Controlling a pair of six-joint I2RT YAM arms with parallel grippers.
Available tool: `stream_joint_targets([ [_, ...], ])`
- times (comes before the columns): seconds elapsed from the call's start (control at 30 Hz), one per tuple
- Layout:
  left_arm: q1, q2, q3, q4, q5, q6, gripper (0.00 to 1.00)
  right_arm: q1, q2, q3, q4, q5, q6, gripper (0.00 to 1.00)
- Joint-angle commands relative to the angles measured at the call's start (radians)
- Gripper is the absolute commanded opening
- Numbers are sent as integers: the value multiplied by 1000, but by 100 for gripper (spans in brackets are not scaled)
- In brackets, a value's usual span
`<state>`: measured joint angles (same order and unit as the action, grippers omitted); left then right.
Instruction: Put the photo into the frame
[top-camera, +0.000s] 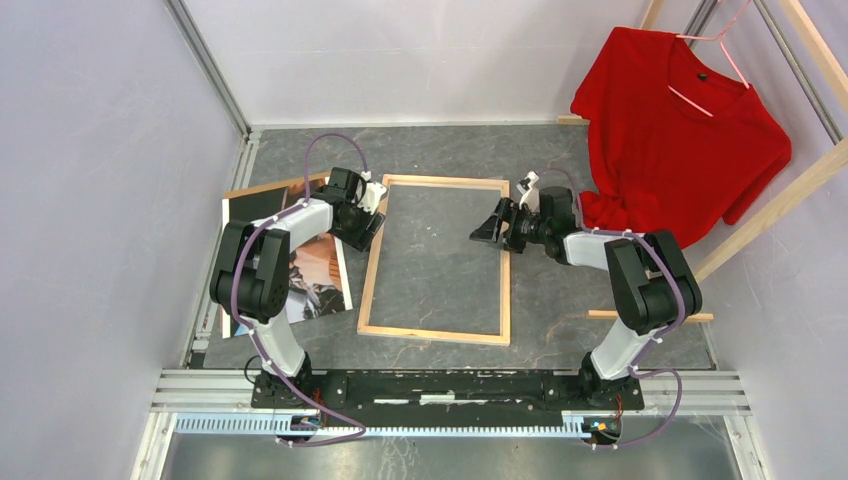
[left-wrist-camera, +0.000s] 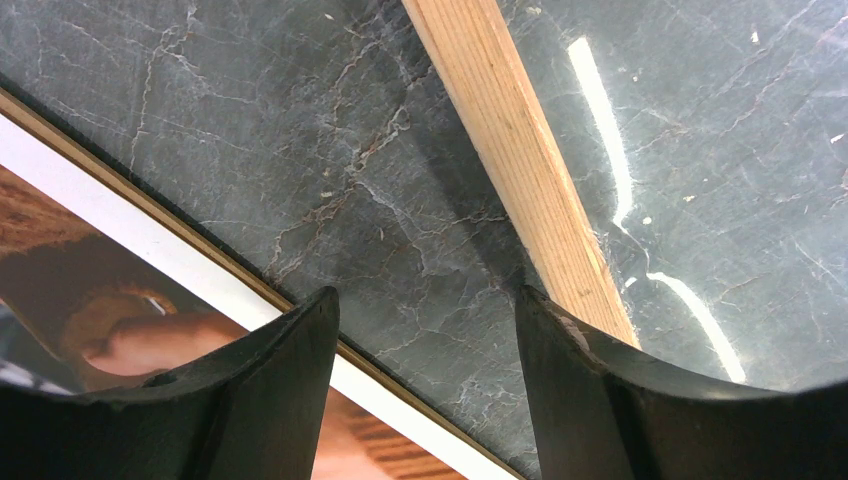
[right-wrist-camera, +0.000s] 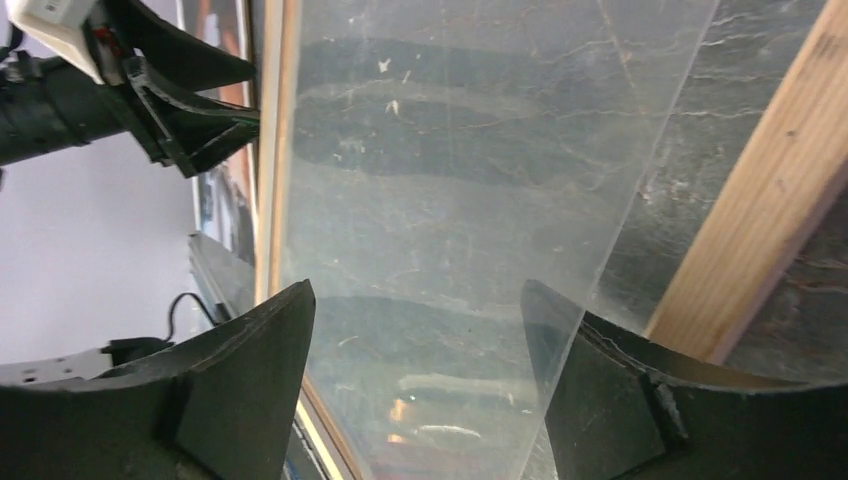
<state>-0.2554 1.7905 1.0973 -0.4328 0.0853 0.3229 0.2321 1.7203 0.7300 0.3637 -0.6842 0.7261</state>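
Fingers (left-wrist-camera: 280, 400) of the left gripper (left-wrist-camera: 428, 298) stood apart, two of them, clamped on nothing, hanging over a strip of bare bench (top-camera: 450, 150); the right gripper (right-wrist-camera: 418, 290) likewise showed two fingers (right-wrist-camera: 250, 380) spread wide, four in all across two arms.

One grey marbled bench carried everything; one bare-wood rack (top-camera: 780, 195) leaned across its far right corner, with one red shirt (top-camera: 670, 130) draped from one pink hanger (top-camera: 715, 45).

One frame (top-camera: 373, 262) lay flat near the middle of the bench, light-wood side up, all four rails in sight and the grey surface showing through its opening; the left gripper hovered just outside the far left corner, and the right gripper sat over the right rail near its far end, pointing inward.

One clear pane (right-wrist-camera: 450, 180) showed in the right wrist view, scuffed and catching reflections; it spanned the gap between the right fingers, its straight edge running just inside the right rail; whether it touched either finger I could not tell.

One photo (top-camera: 320, 285) lay picture side up to the left of the frame, outside it and apart from it, partly hidden under the left arm; its white border ran beside the left fingers.

One brown sheet (top-camera: 270, 188) lay beneath the photo, its far edge poking out.
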Motion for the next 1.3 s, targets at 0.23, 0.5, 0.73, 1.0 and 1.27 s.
stream_joint_targets([
  [0.23,-8,2,-33,16,1,-6,71,43,-41,100,-310,178,-219,85],
  [0.5,-8,6,-37,20,3,-5,72,69,-77,167,-469,315,-299,92],
  [0.73,-8,7,-37,19,1,-2,72,90,-148,194,-560,445,-357,98],
  [1.0,-8,4,-41,20,-5,-3,71,115,-147,200,-580,450,-369,98],
  [1.27,-7,7,-35,19,-10,-5,71,121,-171,175,-564,419,-363,98],
])
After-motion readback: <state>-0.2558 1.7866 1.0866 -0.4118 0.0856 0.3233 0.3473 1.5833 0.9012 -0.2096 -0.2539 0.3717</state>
